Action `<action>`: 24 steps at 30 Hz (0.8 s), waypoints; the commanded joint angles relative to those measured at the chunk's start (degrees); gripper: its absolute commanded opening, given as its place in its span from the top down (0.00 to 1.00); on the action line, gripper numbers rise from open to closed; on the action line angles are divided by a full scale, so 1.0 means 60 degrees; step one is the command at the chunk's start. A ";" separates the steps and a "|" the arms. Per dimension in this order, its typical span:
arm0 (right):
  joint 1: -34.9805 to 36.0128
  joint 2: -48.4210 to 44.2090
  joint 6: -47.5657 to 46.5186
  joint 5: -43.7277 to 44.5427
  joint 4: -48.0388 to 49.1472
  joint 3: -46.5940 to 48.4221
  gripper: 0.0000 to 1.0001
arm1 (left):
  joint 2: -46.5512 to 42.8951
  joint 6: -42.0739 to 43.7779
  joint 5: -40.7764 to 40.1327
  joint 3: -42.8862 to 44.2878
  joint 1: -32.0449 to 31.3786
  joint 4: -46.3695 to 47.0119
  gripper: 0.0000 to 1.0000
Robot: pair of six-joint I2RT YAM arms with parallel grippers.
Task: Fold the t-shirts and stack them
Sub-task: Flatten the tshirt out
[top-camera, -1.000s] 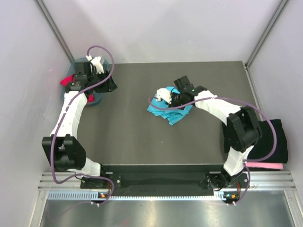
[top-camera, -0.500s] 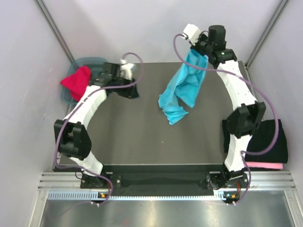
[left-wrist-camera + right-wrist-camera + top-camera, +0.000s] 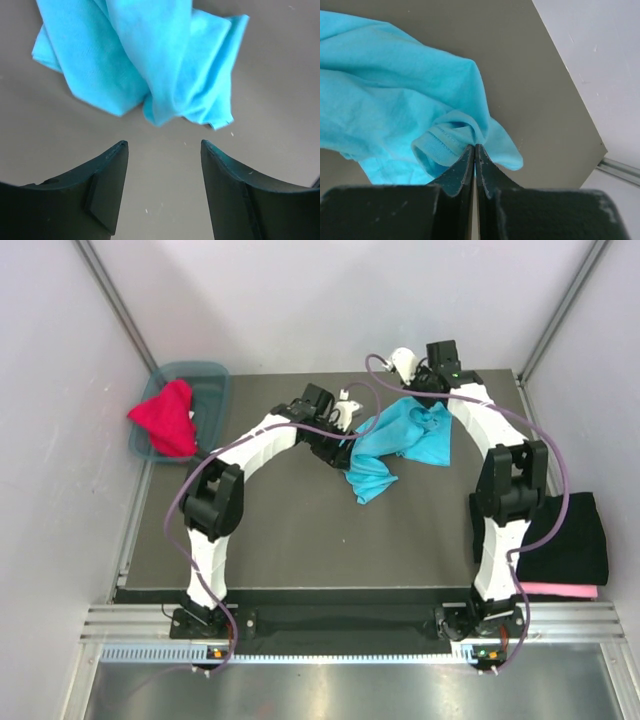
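A cyan t-shirt (image 3: 400, 440) lies only partly on the dark table, at the far middle. My right gripper (image 3: 430, 405) is shut on its collar, and the pinched fabric shows at the fingertips in the right wrist view (image 3: 445, 140). My left gripper (image 3: 345, 445) is open and empty just left of the shirt's lower edge. In the left wrist view the shirt (image 3: 150, 60) lies just beyond the open gripper (image 3: 162, 145). A red t-shirt (image 3: 165, 418) hangs over a teal bin (image 3: 205, 375) at the far left.
A folded black shirt (image 3: 570, 540) lies on a pink one (image 3: 560, 590) on the table's near right corner. White walls stand close on three sides. The table's far right edge shows in the right wrist view (image 3: 570, 100).
My right gripper has lifted the cyan shirt partly off the table. My left arm has swung right from the bin to the shirt's left edge.
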 commanded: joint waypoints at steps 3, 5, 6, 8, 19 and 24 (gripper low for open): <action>-0.0229 -0.1088 0.0463 -0.0311 0.0555 -0.0233 1.00 | 0.0847 0.0008 -0.0093 0.1342 -0.0218 0.0135 0.35; -0.0273 -0.1117 0.0580 -0.0340 0.0570 -0.0379 1.00 | 0.1212 0.0096 -0.0181 0.1665 -0.0379 0.0135 0.35; -0.0317 -0.1147 0.0624 -0.0355 0.0628 -0.0424 1.00 | 0.1345 0.0154 -0.0312 0.1753 -0.0423 0.0135 0.35; -0.0347 -0.1176 0.0741 -0.0355 0.0673 -0.0526 1.00 | 0.1783 0.0184 -0.0430 0.2046 -0.0497 0.0062 0.37; -0.0566 -0.3282 0.2395 -0.1481 0.0161 -0.0760 1.00 | -0.1198 0.1208 -0.1293 0.1257 0.0191 -0.0831 1.00; -0.0830 -0.5742 0.3597 -0.2812 -0.0235 -0.1931 1.00 | -0.3748 0.3081 -0.1647 0.0642 0.0353 -0.1431 1.00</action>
